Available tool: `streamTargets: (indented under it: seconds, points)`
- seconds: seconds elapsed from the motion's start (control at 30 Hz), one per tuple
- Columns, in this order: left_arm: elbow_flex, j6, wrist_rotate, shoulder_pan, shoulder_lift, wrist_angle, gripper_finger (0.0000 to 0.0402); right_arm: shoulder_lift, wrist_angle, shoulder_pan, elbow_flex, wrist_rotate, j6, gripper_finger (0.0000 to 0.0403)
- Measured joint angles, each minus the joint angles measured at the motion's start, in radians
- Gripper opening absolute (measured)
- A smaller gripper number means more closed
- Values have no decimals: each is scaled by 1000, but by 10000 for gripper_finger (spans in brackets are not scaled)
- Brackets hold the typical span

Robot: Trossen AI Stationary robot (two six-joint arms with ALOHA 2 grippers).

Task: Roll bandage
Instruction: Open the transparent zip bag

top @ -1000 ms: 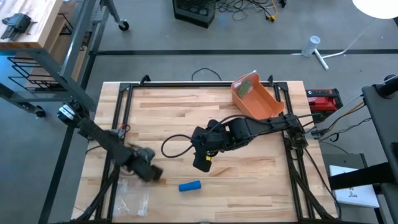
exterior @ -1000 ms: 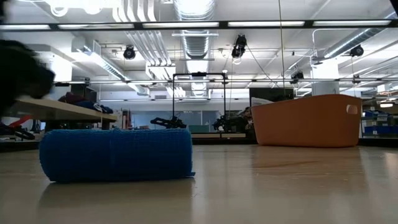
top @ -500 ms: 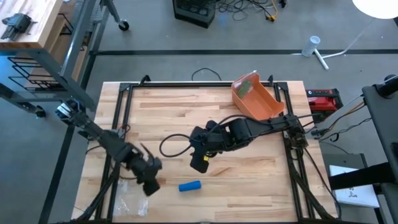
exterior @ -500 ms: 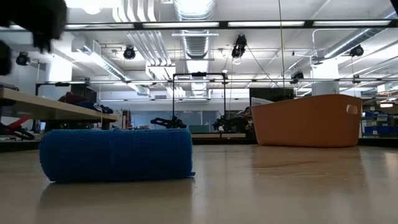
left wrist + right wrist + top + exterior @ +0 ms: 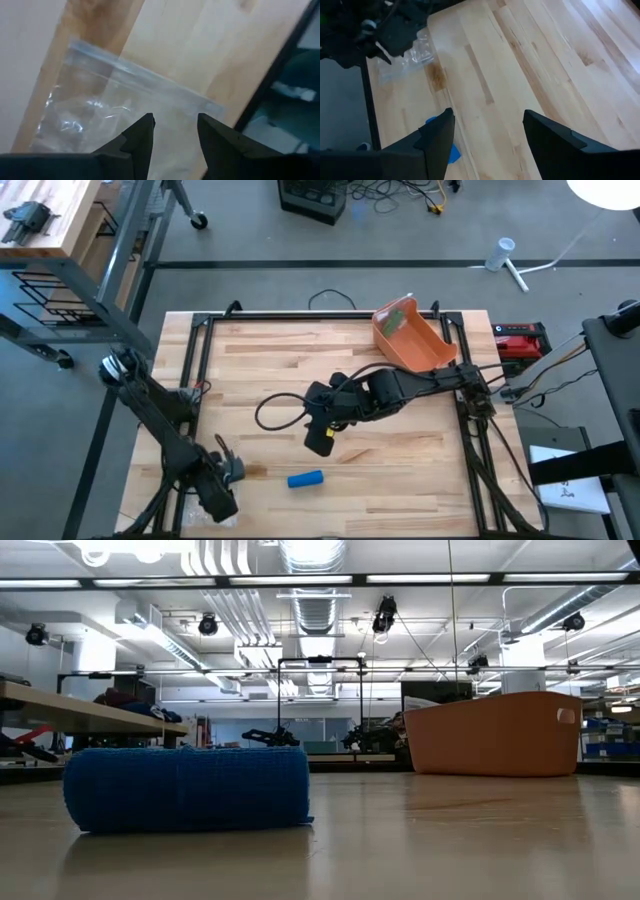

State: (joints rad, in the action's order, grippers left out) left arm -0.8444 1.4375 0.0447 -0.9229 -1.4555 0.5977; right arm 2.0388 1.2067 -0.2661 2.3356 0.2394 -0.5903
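We're seeing the left gripper (image 5: 175, 125) hovering over a clear plastic bag (image 5: 115, 125), fingers apart. The right gripper (image 5: 487, 122) is hanging part open mid-table, blue bandage roll (image 5: 305, 478) lying loose between them, orange bin (image 5: 412, 338) sitting well behind.

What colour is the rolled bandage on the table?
The rolled bandage is blue, with a fine woven texture; the low view shows it best.

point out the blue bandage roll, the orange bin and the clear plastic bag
blue bandage roll (image 5: 306, 479), high view, middle of the roll
orange bin (image 5: 432, 355), high view, its outer wall
clear plastic bag (image 5: 95, 115), left wrist view, its crinkled middle
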Motion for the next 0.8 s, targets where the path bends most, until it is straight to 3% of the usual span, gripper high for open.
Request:
streamTargets:
  seconds: [0.13,0.27,0.5,0.63,0.8]
  points:
    - [1,-47,-26,0,-58,-15,146,0,-19,0,0,0,0,224]
    - [1,-173,-159,32,-120,-37,139,0,-17,0,0,-1,0,225]
    - [-18,-457,-295,244,-182,-48,122,0,-15,-18,0,-11,-28,228]
    - [-95,-586,-250,425,-155,-33,116,0,-14,-31,0,-12,-29,222]
    - [-189,-644,-52,551,-112,81,116,0,-6,-39,0,-11,-22,218]
